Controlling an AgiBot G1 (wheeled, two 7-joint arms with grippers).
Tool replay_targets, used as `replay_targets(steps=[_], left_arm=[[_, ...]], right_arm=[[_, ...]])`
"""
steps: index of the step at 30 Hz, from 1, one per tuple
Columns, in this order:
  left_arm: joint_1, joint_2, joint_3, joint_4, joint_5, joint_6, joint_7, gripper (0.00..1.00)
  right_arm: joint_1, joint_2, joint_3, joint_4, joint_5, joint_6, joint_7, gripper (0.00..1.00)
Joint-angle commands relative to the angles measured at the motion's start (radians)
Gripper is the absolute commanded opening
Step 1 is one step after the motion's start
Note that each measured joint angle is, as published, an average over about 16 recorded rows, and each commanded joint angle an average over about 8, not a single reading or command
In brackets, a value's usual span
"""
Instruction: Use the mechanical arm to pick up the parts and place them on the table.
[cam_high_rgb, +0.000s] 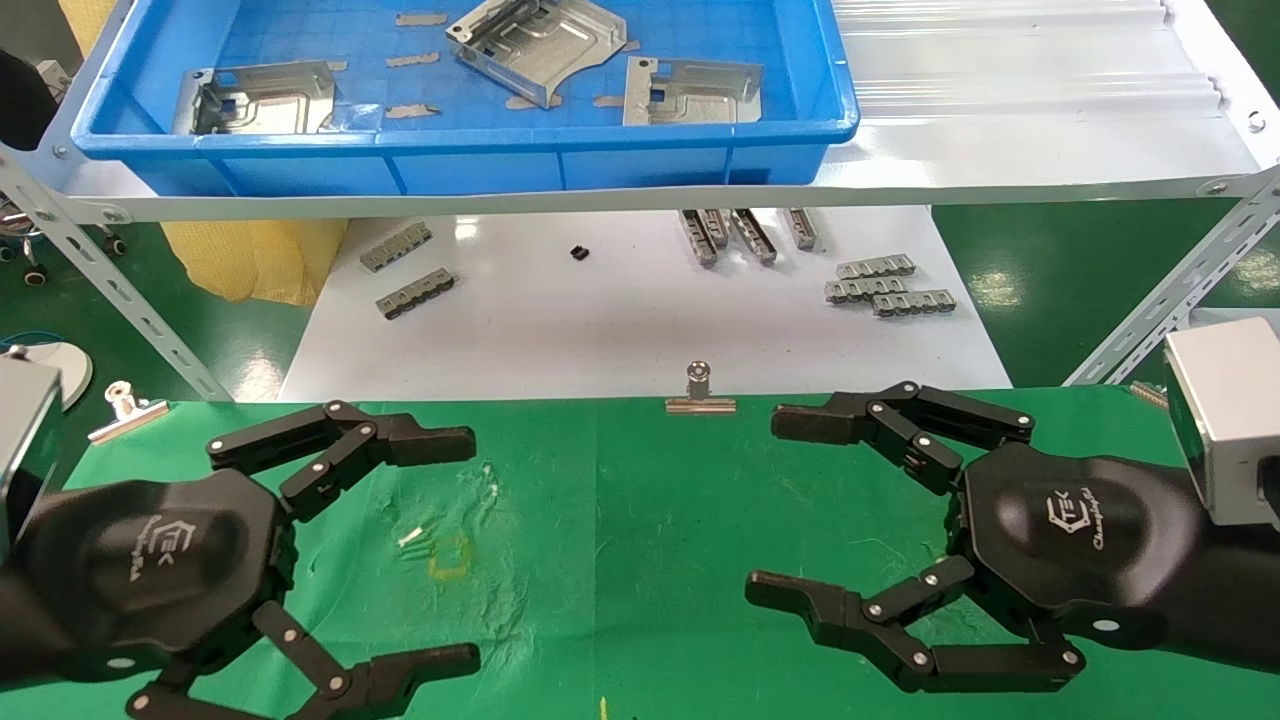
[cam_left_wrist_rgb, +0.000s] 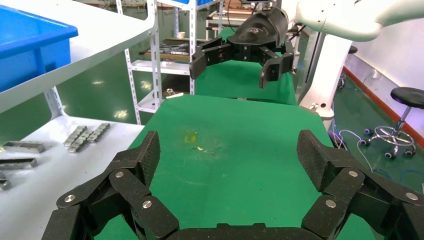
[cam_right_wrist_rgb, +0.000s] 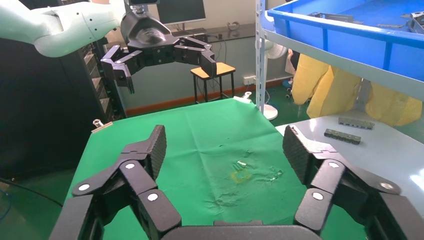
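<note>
Three silvery stamped parts lie in the blue tray (cam_high_rgb: 470, 160) on the shelf: one at the left (cam_high_rgb: 258, 98), one tilted in the middle (cam_high_rgb: 535, 42), one at the right (cam_high_rgb: 690, 92). My left gripper (cam_high_rgb: 450, 550) is open and empty, hovering over the left of the green table (cam_high_rgb: 620, 520). My right gripper (cam_high_rgb: 775, 505) is open and empty over the table's right side. The two face each other. The left wrist view shows my left gripper (cam_left_wrist_rgb: 227, 150) open over bare cloth and the right gripper (cam_left_wrist_rgb: 235, 62) beyond. The right wrist view shows my right gripper (cam_right_wrist_rgb: 225, 145) open likewise.
A white board (cam_high_rgb: 620, 320) beyond the table carries several small grey slotted bars (cam_high_rgb: 890, 290) and a small black piece (cam_high_rgb: 578, 253). Binder clips (cam_high_rgb: 700, 392) hold the cloth's far edge. A yellow mark (cam_high_rgb: 448, 555) sits on the wrinkled cloth. Shelf struts (cam_high_rgb: 110, 290) flank both sides.
</note>
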Motion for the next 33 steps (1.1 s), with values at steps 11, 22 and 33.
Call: replay_targets(steps=[11,22,33], left_arm=[[0.0,0.0,0.0,0.0,0.0,0.0,0.0,1.0],[0.0,0.0,0.0,-0.001,0.0,0.0,0.0,1.0],[-0.179,0.071,0.022,0.059,0.059,-0.015,-0.013,1.0]], right_arm=[[0.0,0.0,0.0,0.0,0.0,0.0,0.0,0.0],[0.0,0.0,0.0,0.0,0.0,0.0,0.0,0.0],[0.0,0.0,0.0,0.0,0.0,0.0,0.0,0.0]])
